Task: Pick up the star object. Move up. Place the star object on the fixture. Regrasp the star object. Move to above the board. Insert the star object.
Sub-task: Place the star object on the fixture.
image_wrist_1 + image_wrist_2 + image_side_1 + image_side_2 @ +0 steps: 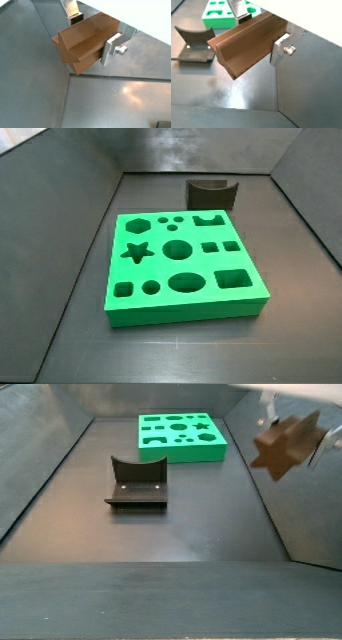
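My gripper [92, 34] is shut on the brown star object [83, 44], a long bar with a star-shaped cross-section, and holds it in the air. Its silver fingers [281, 49] clamp it from two sides in both wrist views. In a side view the star object [285, 446] hangs high at the right, close to the wall, off the floor. The green board [181, 263] lies on the floor with several shaped holes, among them a star hole [135, 252]. The dark fixture [138, 484] stands on the floor between the board and the near edge. The gripper is out of one side view.
Grey walls enclose the work area on all sides [305, 504]. The fixture [213, 193] stands behind the board in a side view. The board [219, 15] and fixture [194, 46] show at the upper left in a wrist view.
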